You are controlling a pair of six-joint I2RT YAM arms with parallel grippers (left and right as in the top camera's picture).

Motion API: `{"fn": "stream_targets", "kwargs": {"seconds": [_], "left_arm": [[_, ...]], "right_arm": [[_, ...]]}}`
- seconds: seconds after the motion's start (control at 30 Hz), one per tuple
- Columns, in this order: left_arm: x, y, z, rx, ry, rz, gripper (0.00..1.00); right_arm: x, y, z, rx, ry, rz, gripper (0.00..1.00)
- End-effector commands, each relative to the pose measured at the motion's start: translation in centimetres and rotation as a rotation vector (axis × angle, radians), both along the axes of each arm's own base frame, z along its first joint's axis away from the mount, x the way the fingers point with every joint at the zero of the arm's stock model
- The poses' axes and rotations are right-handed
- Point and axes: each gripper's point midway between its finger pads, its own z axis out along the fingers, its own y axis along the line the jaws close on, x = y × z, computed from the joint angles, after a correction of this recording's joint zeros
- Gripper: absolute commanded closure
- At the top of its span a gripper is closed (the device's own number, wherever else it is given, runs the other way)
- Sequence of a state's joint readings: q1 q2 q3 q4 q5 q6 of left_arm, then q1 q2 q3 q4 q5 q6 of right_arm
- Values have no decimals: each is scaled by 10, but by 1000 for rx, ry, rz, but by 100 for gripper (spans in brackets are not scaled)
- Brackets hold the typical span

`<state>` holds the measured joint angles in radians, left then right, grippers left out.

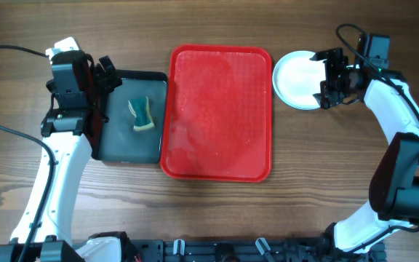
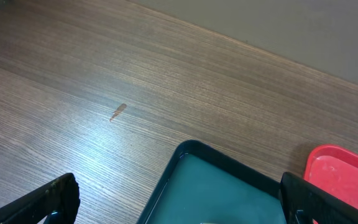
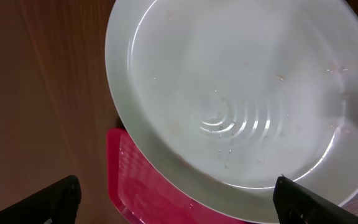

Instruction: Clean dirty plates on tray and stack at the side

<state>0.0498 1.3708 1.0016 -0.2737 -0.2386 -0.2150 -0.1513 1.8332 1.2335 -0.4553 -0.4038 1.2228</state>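
One white plate (image 1: 294,78) shows from above, lying on the desk (image 1: 311,160) just beside the far right corner of the one red tray (image 1: 220,116). Whether other plates lie under it cannot be told. One smaller black tray (image 1: 126,142) sits right against the red tray's left side and carries one yellow-and-green sponge (image 1: 143,115).

Two end effectors are in view, both spread wide and holding nothing. The right end effector (image 1: 321,78) hangs over the plate's right edge. From its wrist, the plate fills the space between its fingers (image 3: 48,202). The left end effector (image 1: 108,81) hovers over the black tray's far left corner, well apart from the plate.
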Motion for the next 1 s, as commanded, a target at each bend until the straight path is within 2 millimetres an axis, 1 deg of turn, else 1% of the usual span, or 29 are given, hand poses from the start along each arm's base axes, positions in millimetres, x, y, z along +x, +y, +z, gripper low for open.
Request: {"fn": "stream_targets", "kwargs": {"seconds": [0.0,0.13,0.2,0.27,0.4,0.47,0.53,0.6,0.63,0.7,0.77,0.87,0.9,0.97], "left_arm": [[0,3,-1,0,2,12,0],[0,3,-1,0,2,12,0],[0,3,-1,0,2,12,0],[0,3,-1,-1,1,13,0],[0,3,-1,-1,1,13,0],[0,3,-1,0,2,12,0],[0,3,-1,-1,1,13,0],[0,3,-1,-1,1,13,0],[0,3,-1,-1,1,13,0],[0,3,-1,0,2,12,0],[0,3,-1,0,2,12,0],[0,3,-1,-1,1,13,0],[0,3,-1,0,2,12,0],[0,3,-1,-1,1,13,0]], "right_arm": [[5,3,-1,19,3,-5,0],[5,2,-1,12,4,-8,1],[4,-9,-6,-51,15,-33,0],[1,-13,-9,-72,33,-46,0],[-2,-11,-16,-96,53,-47,0],[-4,-6,-16,-126,59,-37,0],[-12,1,-14,-167,84,-25,0],[-18,-2,-8,-262,92,-35,0],[-23,-5,-1,-345,90,-18,0],[-32,-14,21,-552,63,72,0],[-41,-16,53,-748,7,200,0],[-45,-4,92,-905,-106,399,0],[-49,2,114,-978,-172,501,0],[-56,6,142,-1051,-256,579,0]]}}
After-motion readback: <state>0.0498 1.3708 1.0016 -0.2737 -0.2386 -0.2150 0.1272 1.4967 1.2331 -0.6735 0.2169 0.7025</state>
